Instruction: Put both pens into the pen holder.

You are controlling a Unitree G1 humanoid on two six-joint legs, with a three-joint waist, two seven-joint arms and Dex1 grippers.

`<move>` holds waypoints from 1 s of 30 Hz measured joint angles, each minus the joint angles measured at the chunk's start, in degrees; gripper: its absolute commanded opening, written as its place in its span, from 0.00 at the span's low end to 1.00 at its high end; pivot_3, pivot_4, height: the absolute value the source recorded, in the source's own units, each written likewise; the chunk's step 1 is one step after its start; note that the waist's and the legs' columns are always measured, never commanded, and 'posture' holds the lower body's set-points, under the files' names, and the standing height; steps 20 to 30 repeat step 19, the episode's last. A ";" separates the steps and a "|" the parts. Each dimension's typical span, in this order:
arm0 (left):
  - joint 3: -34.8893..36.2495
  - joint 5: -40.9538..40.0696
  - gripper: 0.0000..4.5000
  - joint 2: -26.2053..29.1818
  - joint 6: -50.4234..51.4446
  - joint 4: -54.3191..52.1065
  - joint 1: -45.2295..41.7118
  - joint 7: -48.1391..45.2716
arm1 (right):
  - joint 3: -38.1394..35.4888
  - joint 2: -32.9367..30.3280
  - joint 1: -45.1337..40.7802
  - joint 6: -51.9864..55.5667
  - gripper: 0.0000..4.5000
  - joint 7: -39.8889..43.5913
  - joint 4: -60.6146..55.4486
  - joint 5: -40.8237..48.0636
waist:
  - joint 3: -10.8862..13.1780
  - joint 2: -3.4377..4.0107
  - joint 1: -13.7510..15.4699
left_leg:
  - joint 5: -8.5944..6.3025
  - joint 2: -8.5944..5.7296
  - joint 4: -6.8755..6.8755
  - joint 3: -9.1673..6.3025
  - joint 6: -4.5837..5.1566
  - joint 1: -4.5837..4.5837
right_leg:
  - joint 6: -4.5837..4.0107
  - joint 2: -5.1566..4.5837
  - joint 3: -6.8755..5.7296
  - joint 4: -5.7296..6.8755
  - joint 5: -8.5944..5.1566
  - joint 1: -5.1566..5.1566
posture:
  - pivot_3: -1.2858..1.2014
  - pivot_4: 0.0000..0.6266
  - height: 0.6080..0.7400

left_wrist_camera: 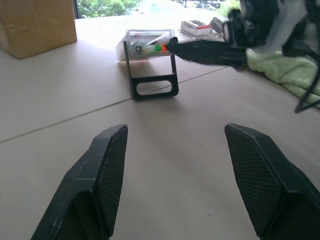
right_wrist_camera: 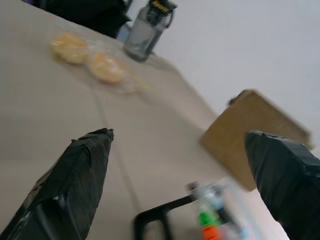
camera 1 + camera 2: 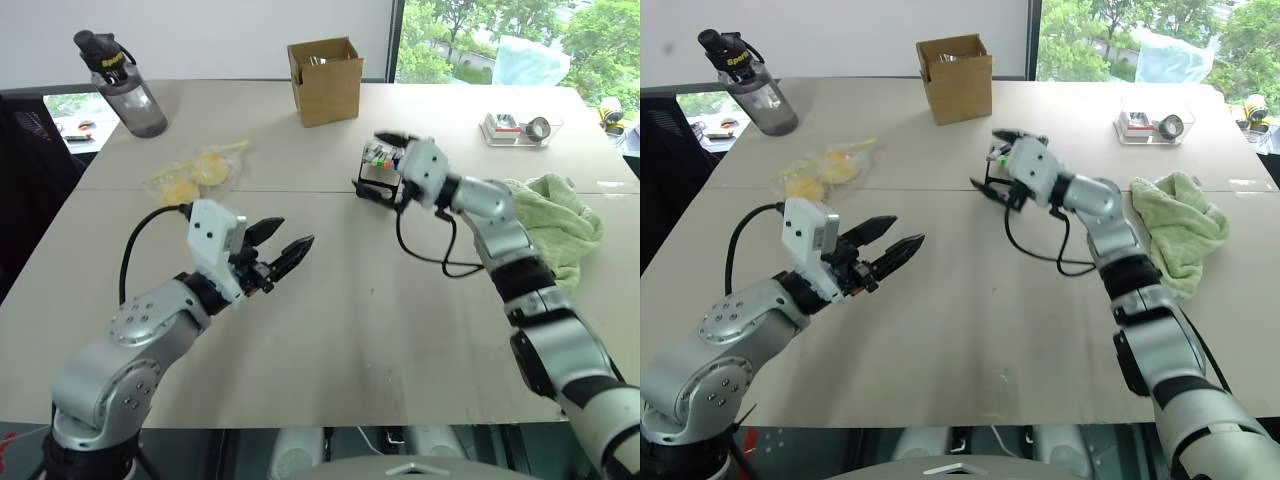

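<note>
1. My left claw is nearest me, hovering over bare desk, fingers spread and empty. It points forward and toward my right, at the holder.
2. In the left wrist view the holder sits dead ahead between my two left fingers, well apart from them, with open desk in between.
3. My right claw is far out and right at the holder, fingers wide, nothing gripped. One finger lies along the holder's white top, the other comes across its near side. I can't tell whether either touches.
4. The right wrist view has the holder's black frame and the green and orange marker tips just beside and below that claw.
5. Pens: I can't pick out either one loose on the desk. Marker tips already show in the holder.
6. Key relation: the right arm is far nearer the holder. The left would need a long forward reach to my right.
7. Beyond the holder is the brown box. Bottle far left, green towel right.
</note>
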 measured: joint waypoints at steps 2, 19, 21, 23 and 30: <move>-0.11 1.79 0.70 -0.55 -1.62 0.51 3.25 -1.03 | -0.15 -2.41 5.89 5.86 0.99 2.67 -5.15 3.15 | 0.00 0.01 0.00 | -0.01 -0.03 0.01 0.01 0.01 -0.02 | 0.00 -0.07 -0.04 0.01 0.00 -0.01 | 0.52 0.24 0.97; -1.64 15.59 0.70 -3.22 -14.42 4.40 20.42 -9.06 | -11.56 -15.41 39.11 27.73 0.99 5.74 -36.04 18.20 | -0.02 0.03 -0.13 | -0.17 -0.06 0.05 0.03 0.30 0.15 | 0.03 0.12 0.05 0.03 -0.03 0.08 | 0.52 0.24 0.97; -1.64 15.59 0.70 -3.22 -14.42 4.40 20.42 -9.06 | -11.56 -15.41 39.11 27.73 0.99 5.74 -36.04 18.20 | -0.02 0.03 -0.13 | -0.17 -0.06 0.05 0.03 0.30 0.15 | 0.03 0.12 0.05 0.03 -0.03 0.08 | 0.52 0.24 0.97; -1.64 15.59 0.70 -3.22 -14.42 4.40 20.42 -9.06 | -11.56 -15.41 39.11 27.73 0.99 5.74 -36.04 18.20 | -0.02 0.03 -0.13 | -0.17 -0.06 0.05 0.03 0.30 0.15 | 0.03 0.12 0.05 0.03 -0.03 0.08 | 0.52 0.24 0.97; -1.64 15.59 0.70 -3.22 -14.42 4.40 20.42 -9.06 | -11.56 -15.41 39.11 27.73 0.99 5.74 -36.04 18.20 | -0.02 0.03 -0.13 | -0.17 -0.06 0.05 0.03 0.30 0.15 | 0.03 0.12 0.05 0.03 -0.03 0.08 | 0.52 0.24 0.97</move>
